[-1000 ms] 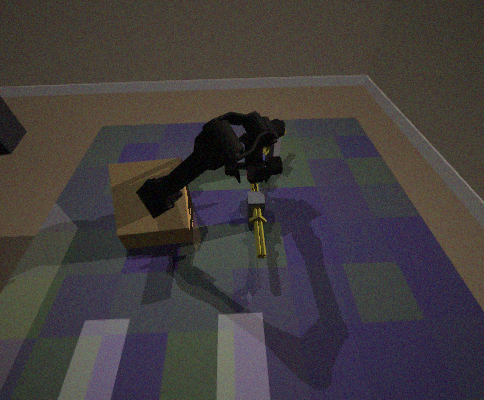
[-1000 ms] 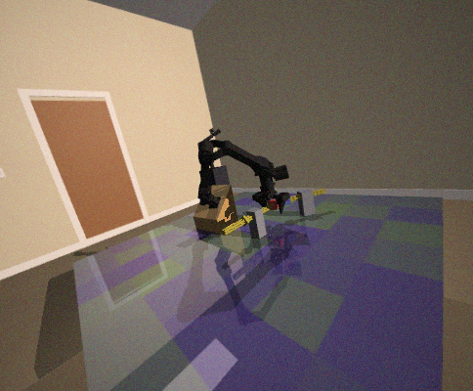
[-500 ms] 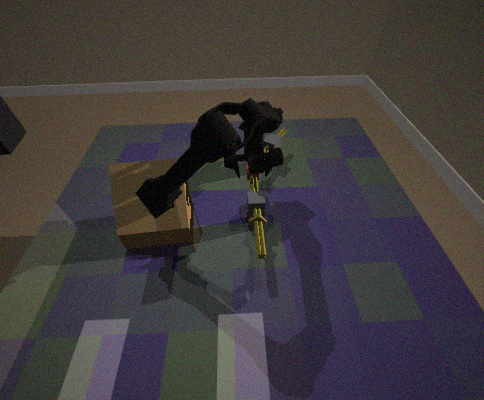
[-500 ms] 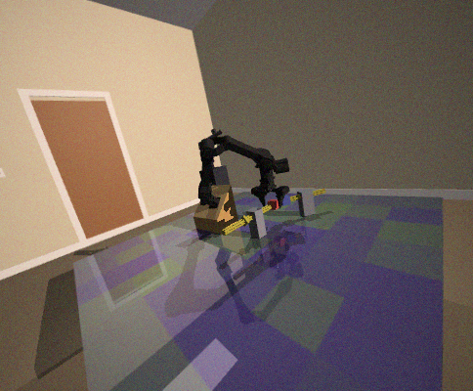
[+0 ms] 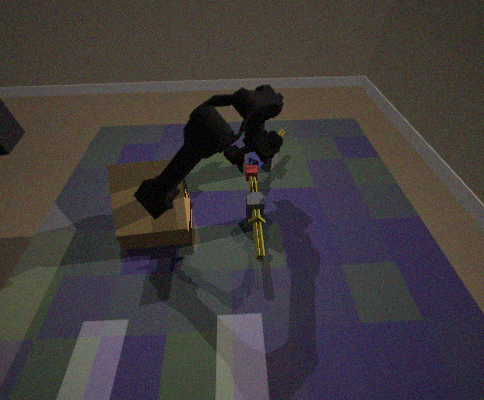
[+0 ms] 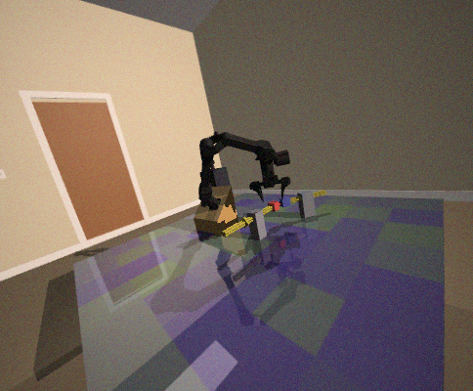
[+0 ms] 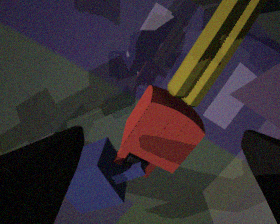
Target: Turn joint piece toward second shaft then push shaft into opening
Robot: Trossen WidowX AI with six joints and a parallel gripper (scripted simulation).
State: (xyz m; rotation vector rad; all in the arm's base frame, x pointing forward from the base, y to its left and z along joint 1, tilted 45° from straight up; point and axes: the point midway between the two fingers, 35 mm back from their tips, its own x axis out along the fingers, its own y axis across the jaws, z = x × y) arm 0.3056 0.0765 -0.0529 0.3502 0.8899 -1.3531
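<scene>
A yellow shaft runs through the near grey block and ends at a red square piece. A blue square piece is beside the red one, tilted to it in the wrist view, with a dark gap and a blue tab between them. The other yellow shaft passes through the far grey block. My gripper is wide open over the red and blue pieces, holding nothing. I cannot tell how the opening points.
The arm's wooden base box stands left of the near block. A yellow collar sits on the near shaft, on the block's near side. A patchwork mat lies under everything.
</scene>
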